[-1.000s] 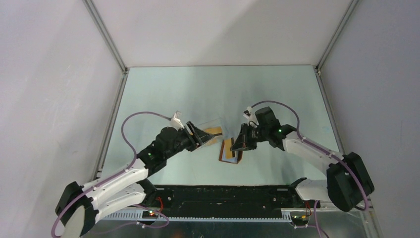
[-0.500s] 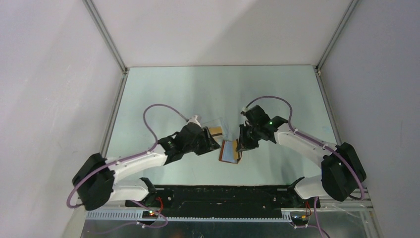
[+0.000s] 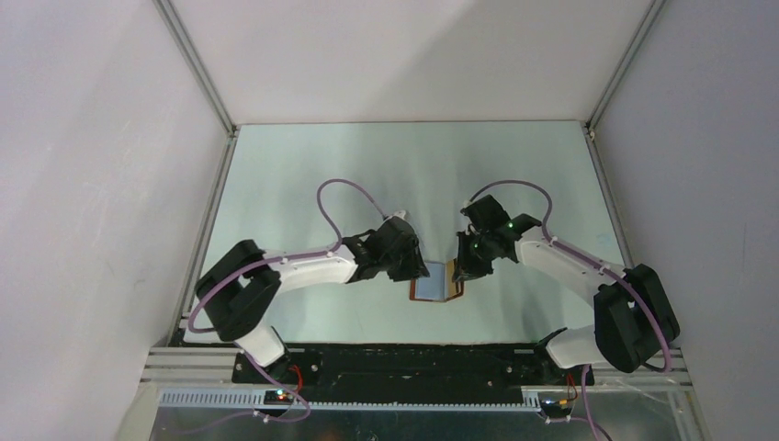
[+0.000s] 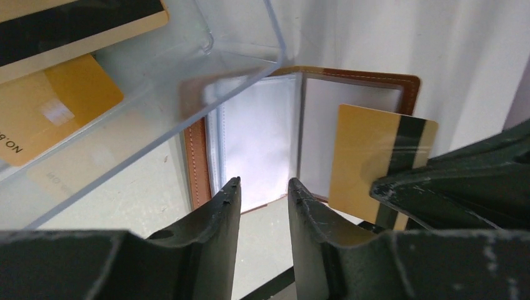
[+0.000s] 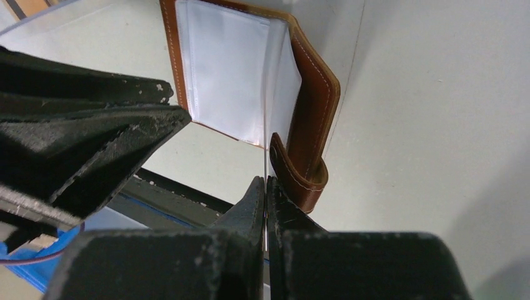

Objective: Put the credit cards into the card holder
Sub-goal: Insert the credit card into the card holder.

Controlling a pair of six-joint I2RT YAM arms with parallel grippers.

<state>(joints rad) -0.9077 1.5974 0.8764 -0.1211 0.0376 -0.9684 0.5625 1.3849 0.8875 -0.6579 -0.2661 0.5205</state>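
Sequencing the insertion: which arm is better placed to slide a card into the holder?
Right: right gripper has jaws shut on a credit card at the open card holder; left gripper holds nothing.

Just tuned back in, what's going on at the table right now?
The right gripper is shut on one credit card and holds it at the right-hand page of the open card holder. The card does not look tucked into a pocket yet. The left gripper hangs open at the holder's left page, gripping nothing. The other cards lie in the clear plastic box beside the holder.
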